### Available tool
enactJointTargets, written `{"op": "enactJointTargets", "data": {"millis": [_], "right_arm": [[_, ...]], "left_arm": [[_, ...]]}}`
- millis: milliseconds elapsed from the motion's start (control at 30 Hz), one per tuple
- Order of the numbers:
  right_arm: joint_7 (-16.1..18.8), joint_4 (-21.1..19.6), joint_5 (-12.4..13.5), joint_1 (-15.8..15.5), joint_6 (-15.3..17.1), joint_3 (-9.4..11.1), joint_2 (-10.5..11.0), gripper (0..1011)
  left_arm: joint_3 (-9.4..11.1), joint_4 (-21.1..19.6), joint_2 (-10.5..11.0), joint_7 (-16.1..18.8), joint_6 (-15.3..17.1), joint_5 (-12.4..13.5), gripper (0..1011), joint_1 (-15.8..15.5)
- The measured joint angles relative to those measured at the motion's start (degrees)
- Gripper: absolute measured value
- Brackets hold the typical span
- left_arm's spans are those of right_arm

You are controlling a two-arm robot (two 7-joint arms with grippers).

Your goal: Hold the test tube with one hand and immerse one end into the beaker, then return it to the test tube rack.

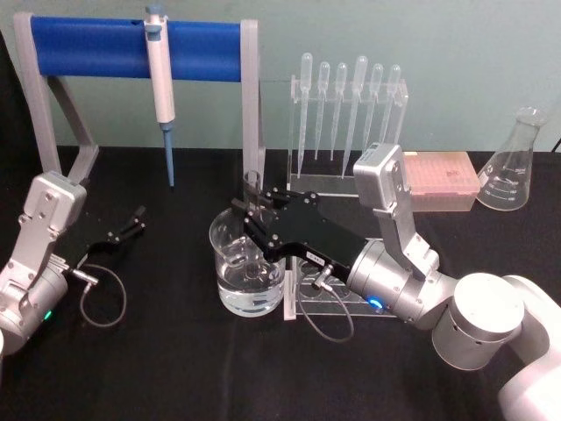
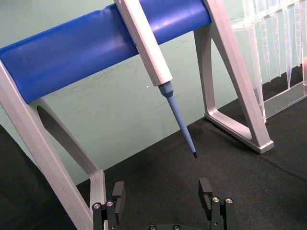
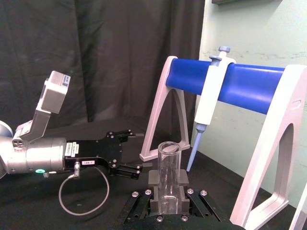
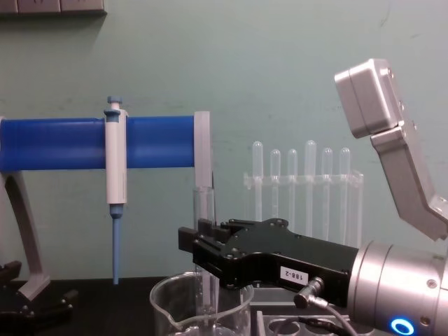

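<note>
Test tube [image 1: 252,186] held upright in beaker [image 1: 223,263]

The test tube is gripped near its middle by the right pincer [image 1: 251,219], whose jaws are closed on the glass from both sides. Its lower end is set inside the beaker, which holds clear liquid and stands near the middle of the black tabletop [image 1: 175,368], just left of the clear rack [image 1: 346,305]. The open rim is seen above the pincer. The left pincer [image 1: 131,221] is held open near the tabletop's left edge, well apart from the beaker.
</note>
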Motion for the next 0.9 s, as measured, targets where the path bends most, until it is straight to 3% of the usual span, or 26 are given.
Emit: {"op": "enactJointTargets", "data": {"millis": [900], "right_arm": [[0.0,0.0,0.0,0.0,0.0,0.0,0.0,236]], "left_arm": [[0.0,0.0,0.0,0.0,0.0,0.0,1000,0.0]]}}
